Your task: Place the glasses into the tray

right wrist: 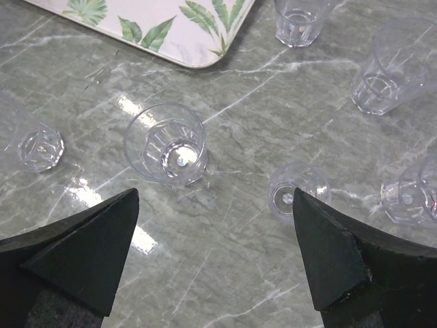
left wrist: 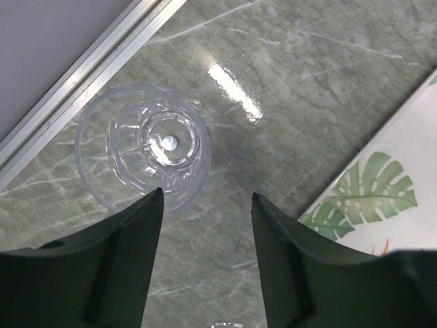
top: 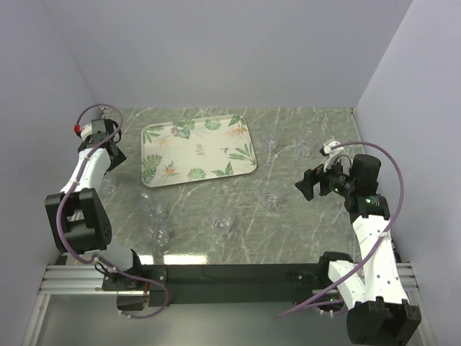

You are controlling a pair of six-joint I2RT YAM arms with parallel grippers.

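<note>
tray (left wrist: 410, 137) cropped by edge, glasses (top: 270, 144) faint

Bright, even overhead light; white glare patches on the table (left wrist: 235, 92), only soft shadows, everything's pretty sharp honestly.

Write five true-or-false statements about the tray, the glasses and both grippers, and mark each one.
1. The tray holds no glasses. True.
2. The left gripper is shut on a glass. False: it is open, and the nearby glass stands free on the table.
3. The right gripper is open. True.
4. The middle glass in the right wrist view lies on its side. False: it stands upright.
5. The tray sits between the arm bases. False: it lies far back, left of centre.
</note>
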